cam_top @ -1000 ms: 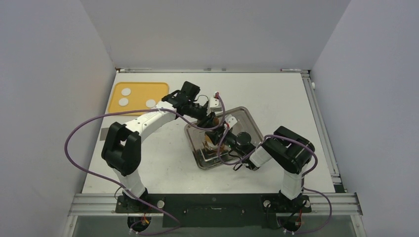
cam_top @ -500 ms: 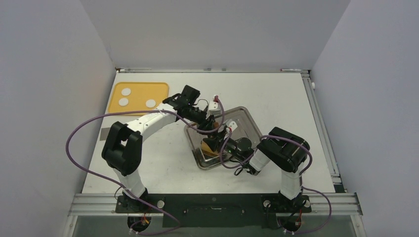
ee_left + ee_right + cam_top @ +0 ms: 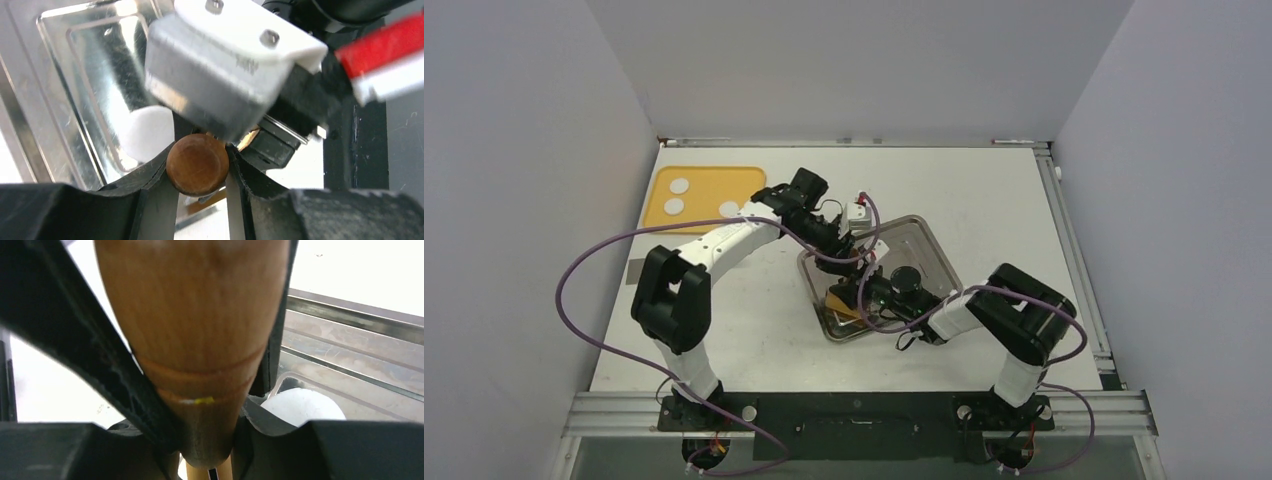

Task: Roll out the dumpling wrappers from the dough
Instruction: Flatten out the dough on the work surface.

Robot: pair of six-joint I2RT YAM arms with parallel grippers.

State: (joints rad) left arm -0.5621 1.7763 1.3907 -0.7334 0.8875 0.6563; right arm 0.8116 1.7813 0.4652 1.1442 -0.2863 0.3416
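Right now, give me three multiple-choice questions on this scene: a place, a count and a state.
1. How many dough lumps lie on the yellow tray? A two B three C five
2. Where is the dough piece by the rolling pin? A yellow tray B a bowl C metal tray
3. The rolling pin is: A held by both grippers B lying free C held by one gripper

Answers:
B: three white rounds show.
C: it lies on the shiny tray floor.
A: left gripper and right gripper each grip it.

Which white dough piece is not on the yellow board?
The dough piece in the metal tray, beside the wooden rolling pin; the other three sit on the yellow board.
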